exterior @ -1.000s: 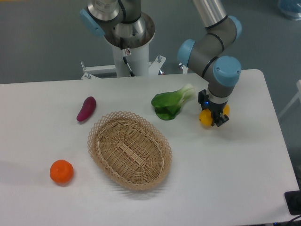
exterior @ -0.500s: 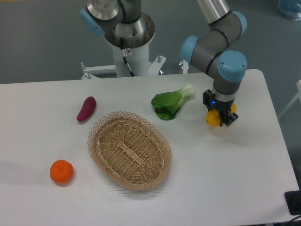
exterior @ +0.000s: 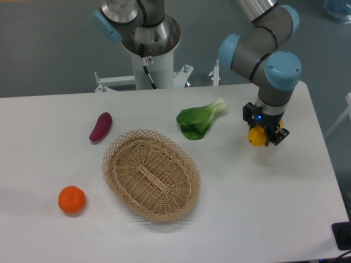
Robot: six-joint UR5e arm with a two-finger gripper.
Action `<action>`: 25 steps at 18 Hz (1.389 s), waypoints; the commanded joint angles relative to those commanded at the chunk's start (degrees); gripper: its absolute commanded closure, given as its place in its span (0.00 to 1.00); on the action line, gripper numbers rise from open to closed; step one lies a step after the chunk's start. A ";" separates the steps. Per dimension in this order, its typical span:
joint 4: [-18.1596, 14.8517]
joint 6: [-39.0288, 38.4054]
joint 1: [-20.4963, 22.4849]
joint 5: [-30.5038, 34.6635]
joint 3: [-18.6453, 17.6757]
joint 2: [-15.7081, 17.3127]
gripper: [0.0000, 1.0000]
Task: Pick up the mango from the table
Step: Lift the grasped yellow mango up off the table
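Note:
The mango (exterior: 255, 137) is a small yellow fruit at the right side of the white table (exterior: 263, 208). My gripper (exterior: 265, 136) points down and its black fingers are shut on the mango, one on each side. The mango looks held just above the tabletop, though the gap is hard to judge. The gripper body hides the top of the fruit.
A green leafy vegetable (exterior: 200, 120) lies left of the gripper. An oval wicker basket (exterior: 151, 174) sits mid-table. A purple eggplant (exterior: 101, 126) lies at the left and a round orange fruit (exterior: 72, 200) at the front left. The robot base (exterior: 148, 49) stands behind the table.
The gripper, shut on the mango, has moved to the right with the fruit, away from the green vegetable. The other things have not moved.

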 joint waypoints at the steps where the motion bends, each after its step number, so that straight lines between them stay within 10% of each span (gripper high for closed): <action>1: 0.00 -0.61 0.00 -0.26 0.18 -0.09 0.56; 25: 0.62 -8.35 -3.51 -1.23 6.76 -3.34 0.55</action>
